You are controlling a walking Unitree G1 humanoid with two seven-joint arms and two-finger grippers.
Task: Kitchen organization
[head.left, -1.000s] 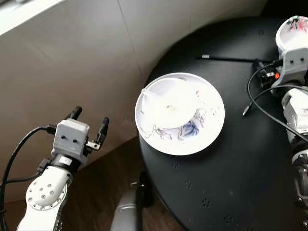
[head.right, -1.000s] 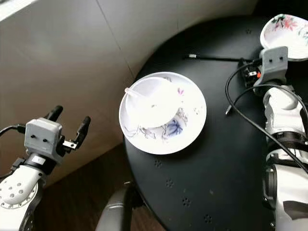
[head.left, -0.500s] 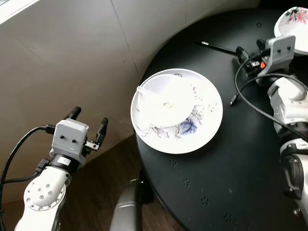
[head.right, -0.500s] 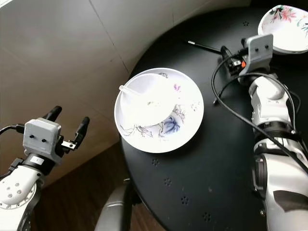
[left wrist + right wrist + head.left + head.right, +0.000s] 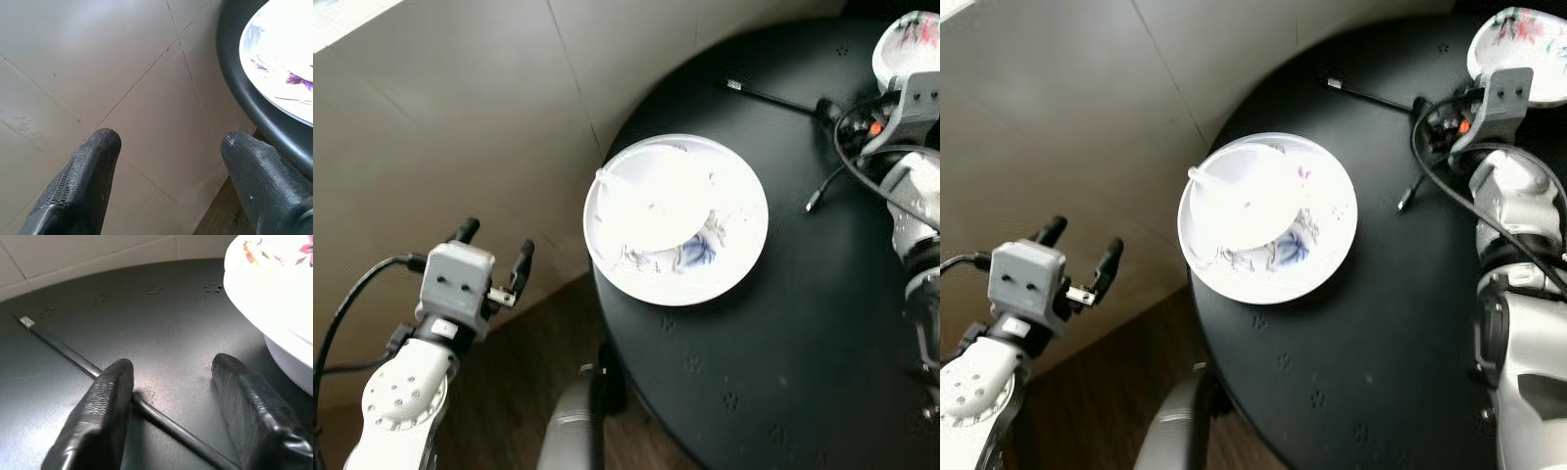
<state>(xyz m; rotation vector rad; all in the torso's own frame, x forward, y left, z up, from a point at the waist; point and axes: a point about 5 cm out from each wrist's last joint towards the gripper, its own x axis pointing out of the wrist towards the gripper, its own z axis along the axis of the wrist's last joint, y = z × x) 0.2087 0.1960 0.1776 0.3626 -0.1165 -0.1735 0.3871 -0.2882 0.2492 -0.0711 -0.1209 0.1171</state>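
A large white plate with blue flowers sits on the round black table. It carries a smaller white dish with a white spoon. A black chopstick lies at the table's far side. Beside it stands a white bowl with red flowers. My right gripper is open and low over the table. The chopstick runs between its fingers, close to one of them, and the bowl is just beyond the other. My left gripper hangs open off the table's left edge.
The right arm's black cable trails over the table beside the plate. Beige tiles lie to the table's left, with dark wood floor below. A grey rounded part shows under the table's near edge.
The head view has shifted a little. My right wrist has swung slightly sideways near the bowl and stays at the chopstick's end. The left arm has not moved.
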